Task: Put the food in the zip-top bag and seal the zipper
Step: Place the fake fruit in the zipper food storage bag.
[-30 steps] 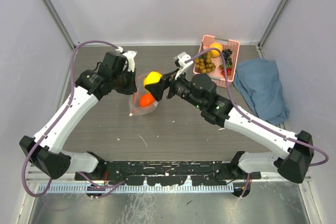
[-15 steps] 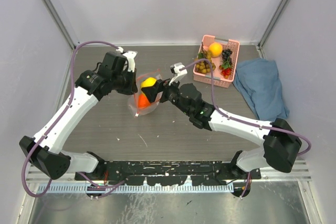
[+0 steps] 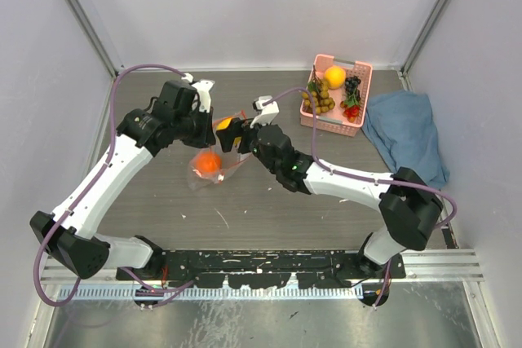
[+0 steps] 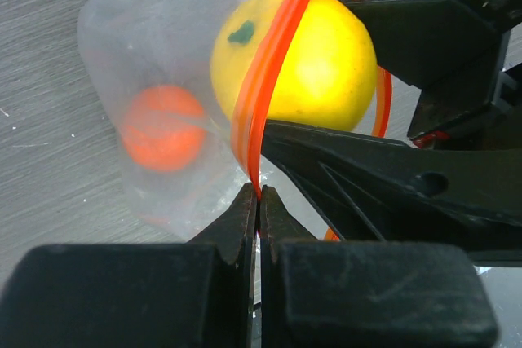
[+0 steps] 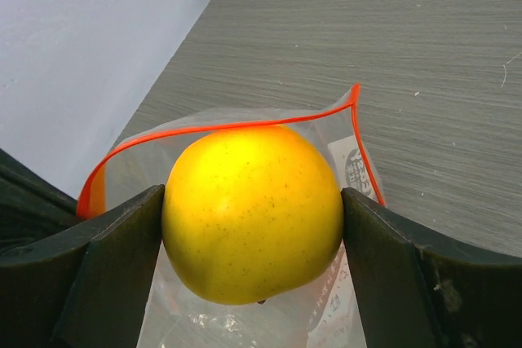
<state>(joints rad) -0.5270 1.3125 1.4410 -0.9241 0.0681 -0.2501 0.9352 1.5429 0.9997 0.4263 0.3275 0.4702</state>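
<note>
- The left gripper (image 4: 258, 193) has its fingers pressed together on the zipper (image 4: 273, 63), holding the bag (image 4: 147, 55) by its mouth.
- The right gripper (image 3: 231, 133) pinches the yellow fruit (image 5: 249, 213) from both sides, right in the bag's open mouth.
- An orange fruit (image 4: 161, 126) lies inside the bag, at 8 o'clock of the yellow one from the left wrist.
- From above, the bag is at 9 o'clock of the table's (image 3: 269, 201) middle.
- The basket (image 3: 365, 91), holding more fruit (image 3: 318, 102), stands in the 2 o'clock corner.
- A cloth (image 3: 408, 136) lies just beside the basket, at its 4 o'clock.
</note>
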